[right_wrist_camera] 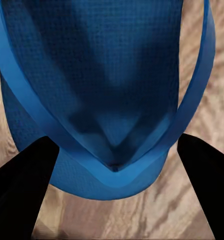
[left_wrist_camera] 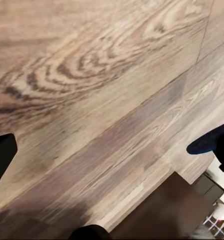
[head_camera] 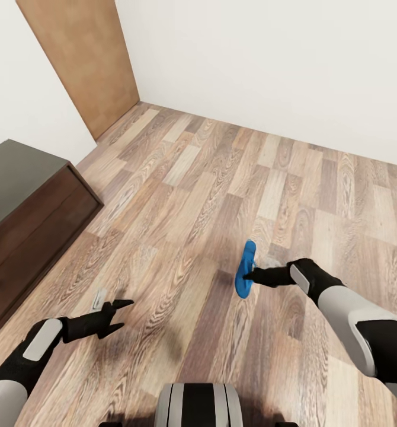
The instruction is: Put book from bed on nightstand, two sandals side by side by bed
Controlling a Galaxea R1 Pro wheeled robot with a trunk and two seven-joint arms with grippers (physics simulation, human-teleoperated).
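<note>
One bright blue sandal (head_camera: 245, 270) hangs on edge just above the wood-plank floor, and my right gripper (head_camera: 250, 276) is shut on it from the right. In the right wrist view the sandal's sole and strap (right_wrist_camera: 106, 90) sit between the two black fingers (right_wrist_camera: 21, 190). My left gripper (head_camera: 120, 314) stands open and holds nothing, low over the floor at the front left. A dark brown cabinet (head_camera: 21, 196) stands against the left wall. The book and the second sandal are out of view.
A light wooden door (head_camera: 86, 59) is set in the far left corner between white walls. Bare plank floor (head_camera: 222, 166) stretches ahead and to the right. My grey base (head_camera: 198, 403) shows at the bottom edge.
</note>
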